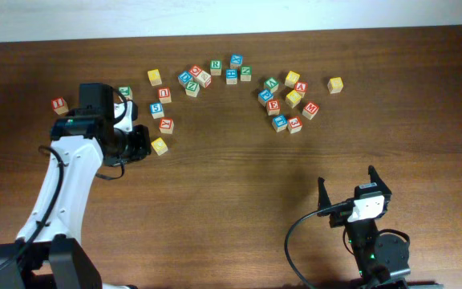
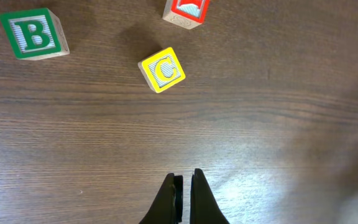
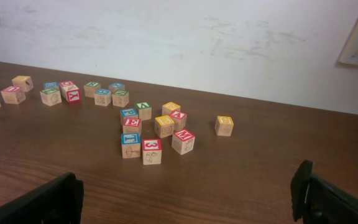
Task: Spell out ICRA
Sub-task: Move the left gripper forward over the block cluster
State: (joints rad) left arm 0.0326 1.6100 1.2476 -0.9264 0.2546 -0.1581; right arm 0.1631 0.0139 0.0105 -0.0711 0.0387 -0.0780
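Yellow C cube [image 2: 162,70] lies ahead of the closed left end effector [image 2: 184,176].

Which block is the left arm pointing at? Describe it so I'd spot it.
Start at the left arm. Just ahead of its shut gripper lies a small wooden block, not touching it. Its face is yellow with a C; its neighbours are a green B block and a red block.

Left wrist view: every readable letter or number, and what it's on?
"B": on the green-faced cube, top left.
"C": on the yellow-faced cube, near the middle.
Red-faced cube: its face is cut off by the top edge, so it is unreadable.
No other text in this view.
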